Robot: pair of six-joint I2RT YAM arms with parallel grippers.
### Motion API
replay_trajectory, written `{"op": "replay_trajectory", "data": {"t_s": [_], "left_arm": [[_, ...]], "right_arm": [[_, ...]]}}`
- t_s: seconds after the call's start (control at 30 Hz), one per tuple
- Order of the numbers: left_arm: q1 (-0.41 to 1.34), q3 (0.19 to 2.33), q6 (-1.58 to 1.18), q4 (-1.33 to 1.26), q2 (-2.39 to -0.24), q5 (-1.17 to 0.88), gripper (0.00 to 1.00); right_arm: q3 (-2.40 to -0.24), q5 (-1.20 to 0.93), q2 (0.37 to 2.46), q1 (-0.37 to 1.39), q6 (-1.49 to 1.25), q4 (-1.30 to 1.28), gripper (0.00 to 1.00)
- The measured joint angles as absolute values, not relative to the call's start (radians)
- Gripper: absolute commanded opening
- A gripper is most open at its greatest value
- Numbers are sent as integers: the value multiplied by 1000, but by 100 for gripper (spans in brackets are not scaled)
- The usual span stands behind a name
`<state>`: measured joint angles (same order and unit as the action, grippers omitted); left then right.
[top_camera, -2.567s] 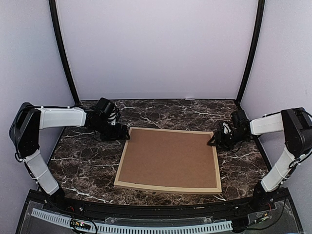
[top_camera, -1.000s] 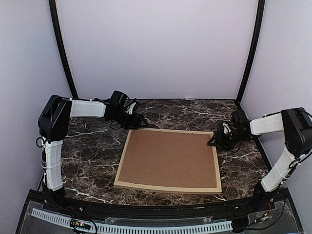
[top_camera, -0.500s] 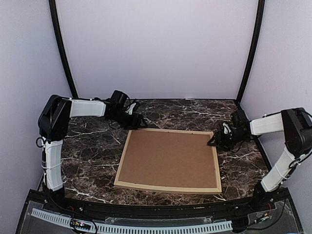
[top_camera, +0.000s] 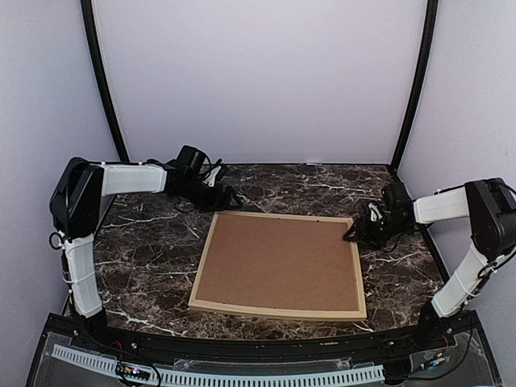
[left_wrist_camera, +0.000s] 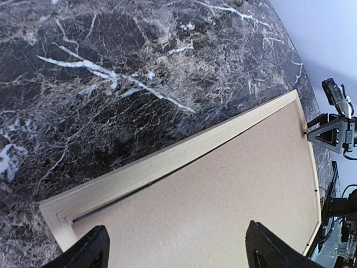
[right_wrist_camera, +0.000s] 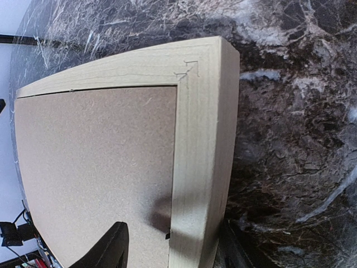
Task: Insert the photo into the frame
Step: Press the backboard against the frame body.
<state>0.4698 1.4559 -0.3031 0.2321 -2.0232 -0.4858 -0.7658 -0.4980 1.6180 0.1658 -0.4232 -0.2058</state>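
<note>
Left gripper backed off frame.

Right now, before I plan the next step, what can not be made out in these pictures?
- Photo: in no view; if it lies under the backing board, the board hides it.
- Front of the frame: turned down to the table, all views.
- Right hand: fingertips show at the bottom edge of the right wrist view; contact with the frame unclear.
</note>
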Motion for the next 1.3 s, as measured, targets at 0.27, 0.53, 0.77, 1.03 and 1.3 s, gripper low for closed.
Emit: {"op": "replay_trajectory", "data": {"t_s": [0.27,0.53,0.77,1.03,1.3], "left_arm": [[470,1287,-315,250,-1786,-354,83],[470,1136,-323,353,-1703,-222,78],[470,1042,-325,398,-1700,-177,74],[490,1019,-326,400,-1700,-168,74],[509,1008,-329,400,-1700,-152,73]], "right_arm": [[-765,-499,1618,165,-424,-205,56],[-762,-501,1618,165,-424,-199,56],[-761,-502,1617,165,-424,-197,56],[-761,-502,1617,166,-425,-197,56],[-760,-502,1617,167,-428,-194,56]]}}
